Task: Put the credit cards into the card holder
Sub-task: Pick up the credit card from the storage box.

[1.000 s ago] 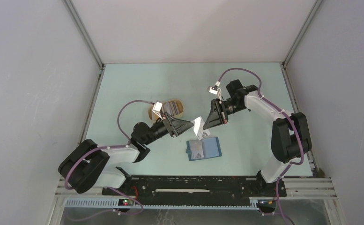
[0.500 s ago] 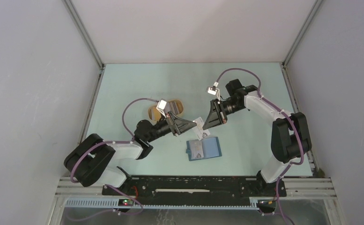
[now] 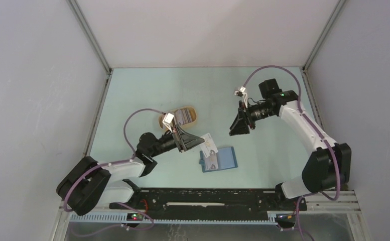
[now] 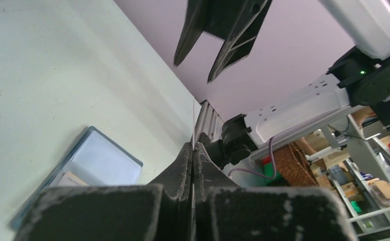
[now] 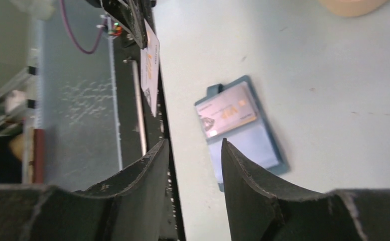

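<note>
On the pale green table [image 3: 132,90] the card holder [image 3: 225,158] lies open. My left gripper [image 3: 201,139] pinches 1 credit card [image 3: 209,142] high above it; my right gripper [image 3: 235,130] hangs well apart, jaws parted. If the card goes in tilted, it could miss the slot and push the unheld holder away.

The table [image 3: 263,95] is matt pale green, faintly speckled. The card holder [image 5: 243,133] has a smooth inner pocket with a slight sheen. The credit card [image 3: 209,142] looks like thin glossy plastic. The left gripper [image 4: 192,150] is matt black plastic, scuffed grey and rough along the edges
</note>
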`<action>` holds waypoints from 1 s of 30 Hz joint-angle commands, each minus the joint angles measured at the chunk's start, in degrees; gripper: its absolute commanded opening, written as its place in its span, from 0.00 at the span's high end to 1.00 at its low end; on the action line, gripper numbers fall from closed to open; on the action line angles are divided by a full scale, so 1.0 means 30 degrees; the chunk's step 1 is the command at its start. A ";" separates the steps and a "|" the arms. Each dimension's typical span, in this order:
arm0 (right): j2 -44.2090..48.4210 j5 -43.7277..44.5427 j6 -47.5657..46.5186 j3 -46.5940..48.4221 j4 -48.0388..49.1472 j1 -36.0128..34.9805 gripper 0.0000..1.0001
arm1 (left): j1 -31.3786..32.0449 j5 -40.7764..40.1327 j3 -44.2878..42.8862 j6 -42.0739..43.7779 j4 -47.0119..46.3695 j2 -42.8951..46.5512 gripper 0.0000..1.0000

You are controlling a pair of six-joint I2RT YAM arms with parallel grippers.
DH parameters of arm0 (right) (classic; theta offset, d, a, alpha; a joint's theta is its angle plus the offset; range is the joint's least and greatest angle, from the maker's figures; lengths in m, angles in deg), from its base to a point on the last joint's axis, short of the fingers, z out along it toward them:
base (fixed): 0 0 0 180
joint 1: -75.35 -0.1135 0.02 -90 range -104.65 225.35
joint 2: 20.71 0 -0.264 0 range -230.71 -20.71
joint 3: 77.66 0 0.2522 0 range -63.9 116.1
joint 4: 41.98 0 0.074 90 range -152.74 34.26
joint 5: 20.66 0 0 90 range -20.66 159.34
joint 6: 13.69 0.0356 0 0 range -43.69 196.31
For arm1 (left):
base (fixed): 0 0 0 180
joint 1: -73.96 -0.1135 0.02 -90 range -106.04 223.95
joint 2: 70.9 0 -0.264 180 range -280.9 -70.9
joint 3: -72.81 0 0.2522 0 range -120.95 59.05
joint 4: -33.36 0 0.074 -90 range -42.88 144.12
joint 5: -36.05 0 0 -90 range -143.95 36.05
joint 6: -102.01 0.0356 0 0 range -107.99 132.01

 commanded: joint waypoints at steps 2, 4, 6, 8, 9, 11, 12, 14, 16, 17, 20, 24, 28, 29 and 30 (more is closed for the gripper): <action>0.2542 0.2822 -0.0356 0.0135 0.0706 0.0466 0.48 | -0.0051 0.0198 0.1035 0.2526 0.1498 0.1420 1.00; 0.2858 0.3168 0.0078 -0.0651 0.1421 0.0453 0.47 | -0.0021 -0.0241 0.1316 0.2598 0.1339 0.1468 1.00; 0.2736 0.3207 0.0136 -0.1153 0.1085 0.0370 0.46 | 0.0091 -0.0681 0.1603 0.2389 0.0792 0.1135 1.00; 0.2533 0.2927 0.0191 -0.1687 0.0883 0.0369 0.46 | 0.0236 -0.1092 0.1896 0.1809 -0.0612 0.0400 1.00; 0.2519 0.2745 0.0153 -0.2129 0.1020 0.0378 0.46 | 0.0296 -0.1334 0.2052 0.1432 -0.1328 -0.0165 1.00; 0.2679 0.3100 -0.0247 -0.2711 0.1297 0.0325 0.47 | 0.0474 -0.1636 0.2282 0.0528 -0.3365 -0.1662 1.00; 0.2779 0.3455 -0.0261 -0.2927 0.1559 0.0321 0.47 | 0.0552 -0.1739 0.2368 -0.0017 -0.4580 -0.2631 1.00; 0.2913 0.3850 -0.0286 -0.3271 0.1941 0.0321 0.47 | 0.0849 -0.1749 0.2182 -0.0833 -0.6041 -0.4549 1.00; 0.2862 0.3939 -0.0366 -0.3535 0.2132 0.0299 0.47 | 0.1152 -0.1846 0.1817 -0.1344 -0.6981 -0.6122 1.00; 0.2780 0.3955 -0.0375 -0.3634 0.2172 0.0278 0.47 | 0.1252 -0.1919 0.1632 -0.1423 -0.7028 -0.6612 1.00; 0.2311 0.4303 -0.0433 -0.3677 0.2182 0.0059 0.48 | 0.1371 -0.2108 0.1368 -0.1389 -0.7026 -0.7263 1.00; 0.1480 0.5308 -0.0449 -0.3669 0.2268 -0.0469 0.49 | 0.1371 -0.2272 0.1295 -0.1381 -0.7026 -0.7778 1.00; 0.0824 0.6149 0.0020 -0.3660 0.2543 -0.0836 0.49 | 0.1390 -0.2374 0.1194 -0.1340 -0.7026 -0.8287 1.00; 0.0706 0.6253 0.0120 -0.3661 0.2586 -0.0863 0.49 | 0.1396 -0.2388 0.1155 -0.1309 -0.7026 -0.8362 1.00; 0.0588 0.6383 0.0224 -0.3661 0.2632 -0.0878 0.50 | 0.1393 -0.2408 0.1088 -0.1272 -0.7026 -0.8489 1.00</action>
